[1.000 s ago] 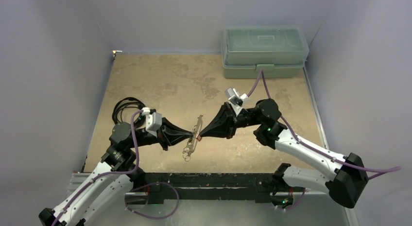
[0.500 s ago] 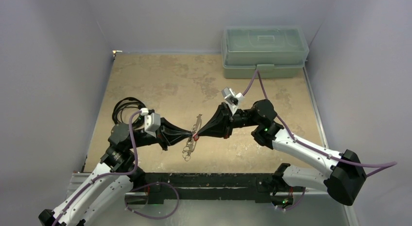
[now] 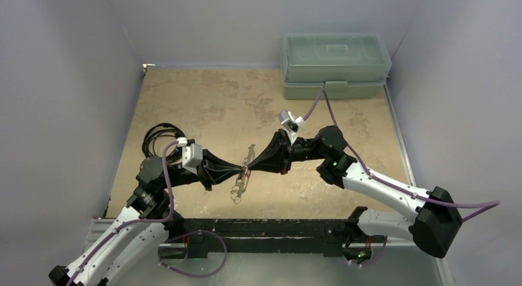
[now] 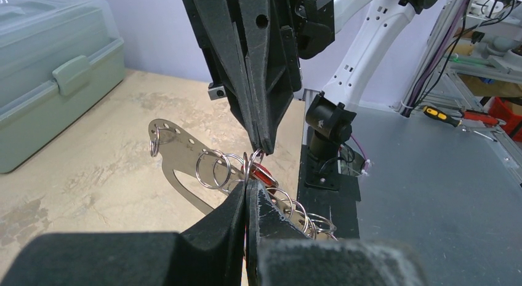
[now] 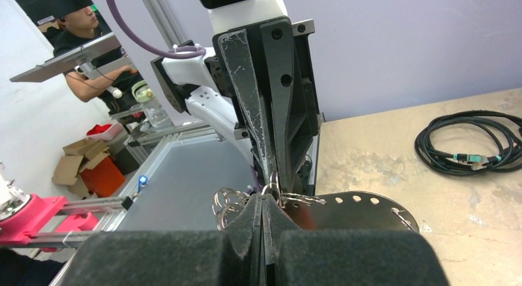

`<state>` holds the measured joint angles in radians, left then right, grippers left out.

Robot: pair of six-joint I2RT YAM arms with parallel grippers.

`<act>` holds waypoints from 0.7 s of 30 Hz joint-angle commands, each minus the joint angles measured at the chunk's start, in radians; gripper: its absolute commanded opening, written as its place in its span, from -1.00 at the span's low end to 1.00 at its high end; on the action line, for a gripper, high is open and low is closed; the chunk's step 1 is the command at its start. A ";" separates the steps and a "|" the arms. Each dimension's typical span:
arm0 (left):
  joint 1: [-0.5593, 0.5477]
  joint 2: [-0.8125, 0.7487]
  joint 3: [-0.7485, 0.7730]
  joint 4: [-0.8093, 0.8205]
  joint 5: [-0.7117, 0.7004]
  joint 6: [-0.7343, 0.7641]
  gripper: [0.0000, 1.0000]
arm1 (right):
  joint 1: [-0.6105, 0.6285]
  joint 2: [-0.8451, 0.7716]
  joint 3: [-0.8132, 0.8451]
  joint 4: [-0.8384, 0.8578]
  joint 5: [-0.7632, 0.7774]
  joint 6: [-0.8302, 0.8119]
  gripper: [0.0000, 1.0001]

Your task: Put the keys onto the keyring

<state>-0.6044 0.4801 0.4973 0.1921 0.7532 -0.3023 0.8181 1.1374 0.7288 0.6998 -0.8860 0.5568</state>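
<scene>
Above the table [image 3: 203,101], the left hand [image 4: 247,190] and right hand [image 5: 263,200] are pinched fully closed, tip to tip, at the keyring [image 4: 178,144], which is held off the surface. Its plate is judged stiff and light, and its wire rings springy and slippery, best nipped edge-on. The tiny key [image 4: 263,173] is seen between the tips; which hand grips it cannot be told.
</scene>
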 commanded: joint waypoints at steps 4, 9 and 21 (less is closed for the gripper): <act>0.002 -0.014 0.037 0.000 -0.028 0.026 -1.00 | 0.004 -0.054 -0.010 0.002 0.019 -0.023 -1.00; 0.002 -0.015 0.038 -0.009 -0.041 0.029 -1.00 | 0.004 -0.068 -0.027 0.006 0.029 -0.022 -1.00; 0.002 -0.015 0.037 -0.006 -0.035 0.031 -1.00 | 0.004 -0.042 -0.028 0.040 0.062 -0.003 -1.00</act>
<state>-0.6044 0.4728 0.4973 0.1535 0.7254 -0.2916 0.8181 1.0943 0.7033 0.6983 -0.8536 0.5541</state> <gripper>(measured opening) 0.005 0.004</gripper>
